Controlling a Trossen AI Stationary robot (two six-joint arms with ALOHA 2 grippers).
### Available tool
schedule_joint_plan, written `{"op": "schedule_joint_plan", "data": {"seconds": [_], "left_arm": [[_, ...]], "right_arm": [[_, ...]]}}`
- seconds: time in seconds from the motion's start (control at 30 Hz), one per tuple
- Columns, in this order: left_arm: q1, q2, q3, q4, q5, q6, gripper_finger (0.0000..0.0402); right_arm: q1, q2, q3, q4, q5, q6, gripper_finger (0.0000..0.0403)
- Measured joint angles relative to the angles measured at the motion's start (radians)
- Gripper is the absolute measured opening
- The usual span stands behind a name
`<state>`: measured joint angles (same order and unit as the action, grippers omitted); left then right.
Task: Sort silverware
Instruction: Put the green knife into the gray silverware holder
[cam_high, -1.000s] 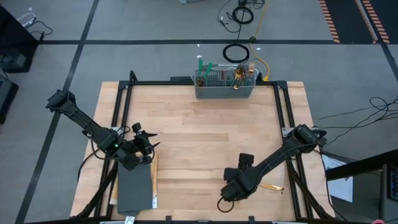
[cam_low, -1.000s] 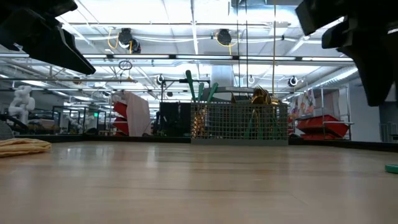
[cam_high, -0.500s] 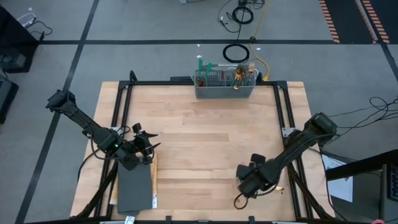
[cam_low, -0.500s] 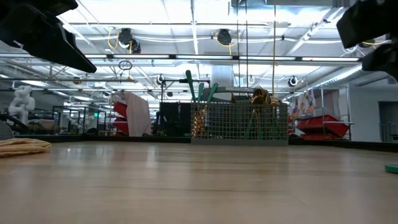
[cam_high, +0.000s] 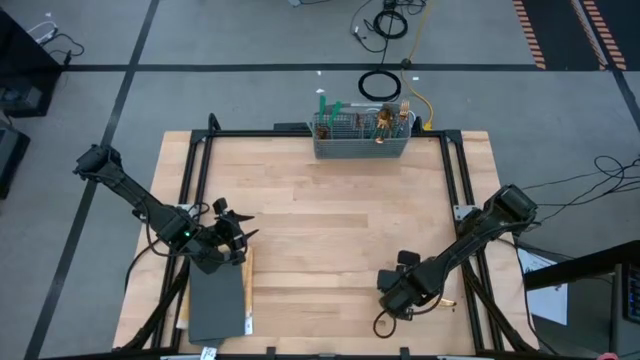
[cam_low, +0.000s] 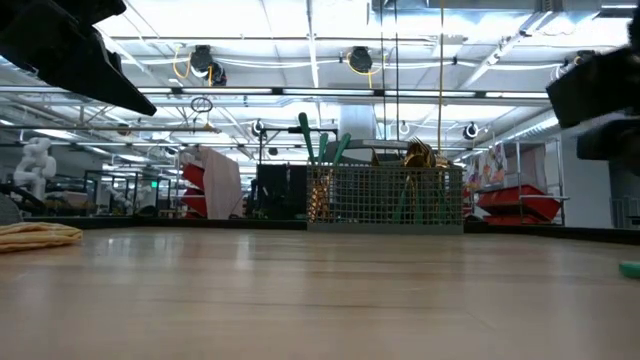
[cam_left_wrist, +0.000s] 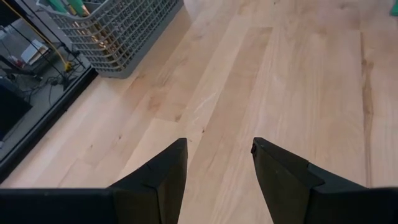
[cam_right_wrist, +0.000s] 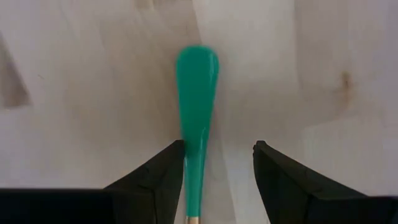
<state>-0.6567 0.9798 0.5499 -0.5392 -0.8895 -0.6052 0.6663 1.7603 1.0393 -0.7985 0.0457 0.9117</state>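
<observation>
I have the right gripper (cam_high: 392, 300) low over the near right part of the table (cam_high: 330, 230), and the one thing that matters here is how the loose utensil (cam_right_wrist: 195, 124) lies against its fingers. In the right wrist view its teal handle runs straight ahead between the two dark fingers (cam_right_wrist: 158, 180), lengthwise along my line of sight rather than across it, and it sits hard against one finger instead of centred in the gap. The jaws stand apart with nothing clamped. From above, the piece (cam_high: 436, 300) lies on the wood just beside the gripper, towards the right edge. The rest of the silverware (cam_high: 385, 120) stands in the grey wire basket (cam_high: 362, 147) at the far edge, well apart from both arms. My left gripper (cam_high: 232, 240) waits spread and empty near the left edge, far from the piece, so I judge this pick belongs to the right arm, after a small sideways shift to centre the handle.
</observation>
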Motion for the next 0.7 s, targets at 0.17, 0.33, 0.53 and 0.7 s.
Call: {"op": "schedule_joint_plan", "data": {"seconds": [0.17,0.33,0.53,0.7], "left_arm": [[0.000,0.000,0.000,0.000,-0.002,0.000,0.0190],[0.000,0.000,0.000,-0.001,-0.003,0.012,0.0190],[0.000,0.000,0.000,-0.011,-0.009,0.017,0.0190],[0.001,0.000,0.000,-0.031,-0.009,0.016,0.0190]], "right_arm": [[0.003,0.053,0.005,0.015,-0.018,-0.032,0.0181],[0.000,0.098,0.010,0.009,-0.046,-0.044,0.0158],[-0.007,0.118,0.014,0.032,-0.080,-0.065,0.0022],[-0.026,0.120,0.024,0.031,-0.079,-0.048,0.0007]]}}
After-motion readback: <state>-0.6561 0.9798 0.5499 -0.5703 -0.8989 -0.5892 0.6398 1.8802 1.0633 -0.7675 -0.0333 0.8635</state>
